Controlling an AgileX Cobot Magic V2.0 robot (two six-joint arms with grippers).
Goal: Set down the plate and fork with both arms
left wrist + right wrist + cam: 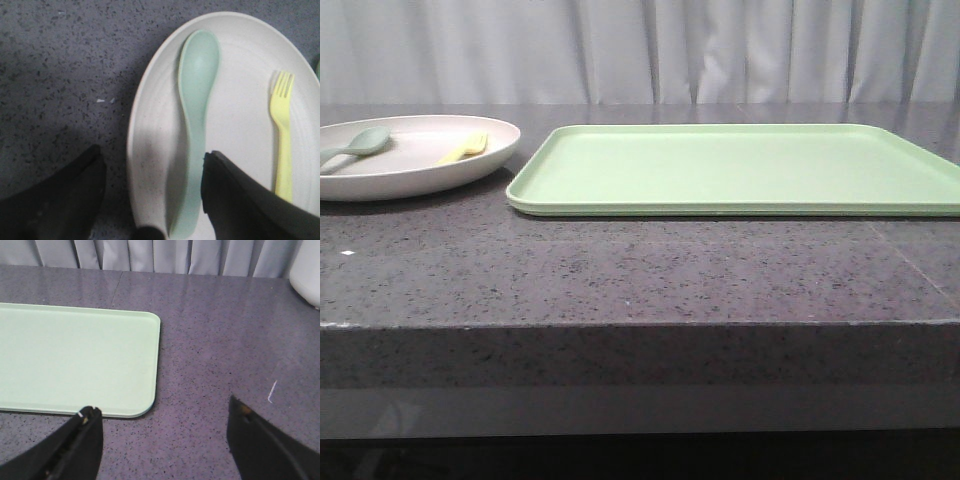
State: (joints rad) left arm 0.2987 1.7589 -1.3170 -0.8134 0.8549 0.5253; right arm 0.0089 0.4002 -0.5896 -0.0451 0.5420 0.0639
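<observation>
Left of the tray (735, 168): plate (410, 170) with fork (466, 149) and spoon (355, 147), not yet moved.

Largest first: tray lying flat on the counter (620, 270), bare, likely the target; plate just left of it, apart, a narrow strip of counter between. On the plate, spoon toward the side away from the tray, fork toward the tray side, both loose and flat, apart from each other. Left gripper (152, 200) part open above the plate's near rim, straddling the spoon handle, holding nothing; probably set to take the rim. Right gripper (162, 445) wide open and empty, hanging past the tray's corner over bare counter. Neither arm visible from the front. Hidden: plate's left edge cut off in the front view, fork handle's end behind a left finger (240, 200), tray's far end out of the right wrist view. Pale object at that view's top corner too cropped to name.
</observation>
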